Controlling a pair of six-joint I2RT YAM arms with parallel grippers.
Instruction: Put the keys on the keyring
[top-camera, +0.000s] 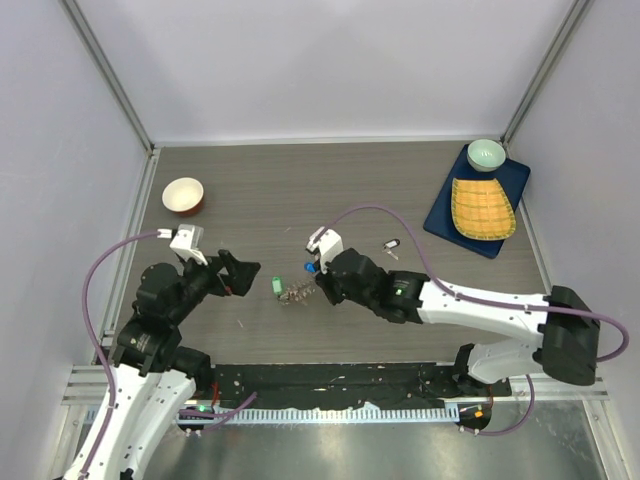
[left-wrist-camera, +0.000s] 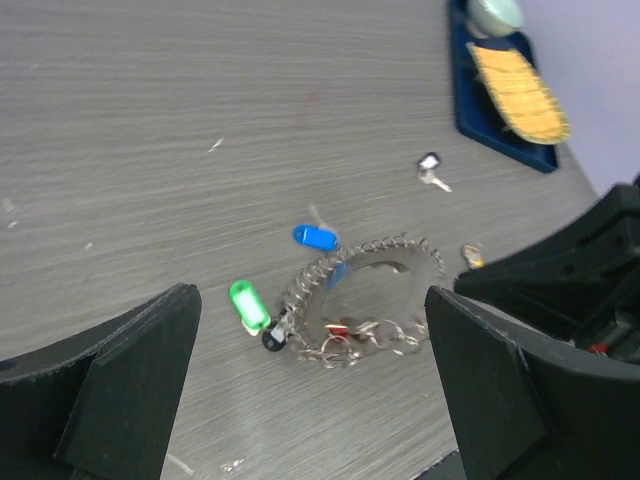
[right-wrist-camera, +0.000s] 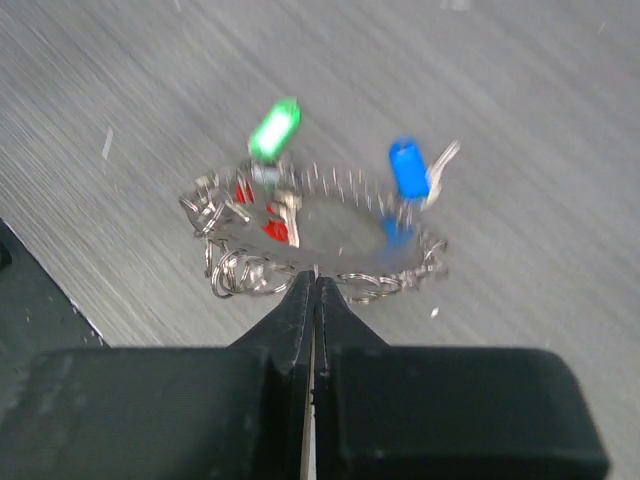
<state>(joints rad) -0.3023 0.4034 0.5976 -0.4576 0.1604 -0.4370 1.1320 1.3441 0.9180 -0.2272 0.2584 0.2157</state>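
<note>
Most keys (right-wrist-camera: 228, 272) already fringe the keyring (top-camera: 297, 292) mid-table; one black-tagged key (top-camera: 390, 246) lies loose nearby, not yet threaded. The right gripper (right-wrist-camera: 314, 288) seems clamped on the ring's rim, the left gripper (top-camera: 243, 271) hangs spread apart

Tabletop (top-camera: 300, 190): grey-brown wood grain with fine scratches and pale flecks. Plain white walls (top-camera: 330, 60) on three sides, joined by slanted aluminium posts (top-camera: 110, 75). Near edge — black strip (top-camera: 330, 375), then brushed metal plate (top-camera: 350, 450). Light even and diffuse — shadows soft.
</note>
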